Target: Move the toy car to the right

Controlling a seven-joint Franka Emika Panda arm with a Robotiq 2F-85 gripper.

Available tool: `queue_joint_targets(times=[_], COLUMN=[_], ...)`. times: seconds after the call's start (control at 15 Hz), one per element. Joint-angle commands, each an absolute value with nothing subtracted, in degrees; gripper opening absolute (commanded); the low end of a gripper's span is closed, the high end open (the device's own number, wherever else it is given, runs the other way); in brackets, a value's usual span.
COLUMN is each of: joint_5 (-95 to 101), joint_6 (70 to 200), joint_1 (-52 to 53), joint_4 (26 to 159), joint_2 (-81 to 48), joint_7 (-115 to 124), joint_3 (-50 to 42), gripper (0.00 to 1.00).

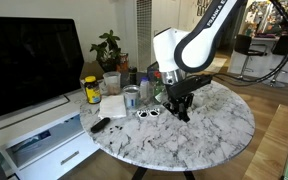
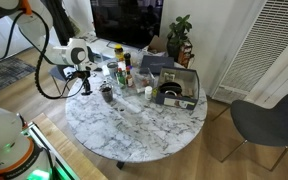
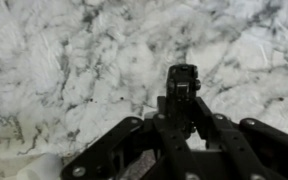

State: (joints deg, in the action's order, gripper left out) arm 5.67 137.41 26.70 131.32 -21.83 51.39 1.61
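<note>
In the wrist view my gripper (image 3: 184,100) has its black fingers drawn together on a small dark toy car (image 3: 184,78), whose top end sticks out beyond the fingertips over the white marble table (image 3: 74,50). In both exterior views the gripper (image 1: 181,108) (image 2: 84,82) hangs just above the tabletop, near the cluster of items. The car is too small and dark to make out in the exterior views.
Near the gripper stand a metal cup (image 1: 132,97), a yellow-capped bottle (image 1: 91,90), a white napkin (image 1: 112,106), a black remote (image 1: 100,125) and a small black-and-white item (image 1: 150,113). A grey box (image 2: 176,88) and bottles (image 2: 126,68) sit further along. A chair (image 2: 269,125) stands beside the table.
</note>
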Motion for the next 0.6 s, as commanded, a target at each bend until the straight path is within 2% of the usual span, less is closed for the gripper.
queue_joint_targets(times=[0.0,0.53], joint_5=[9.86,13.27], joint_6=[133.36,140.25], joint_1=[24.66,15.61], joint_4=[137.69,152.29], joint_2=[-15.75,-2.96], joint_7=[50.96,42.96], joint_3=[2.79,2.14], gripper=[0.07,0.07])
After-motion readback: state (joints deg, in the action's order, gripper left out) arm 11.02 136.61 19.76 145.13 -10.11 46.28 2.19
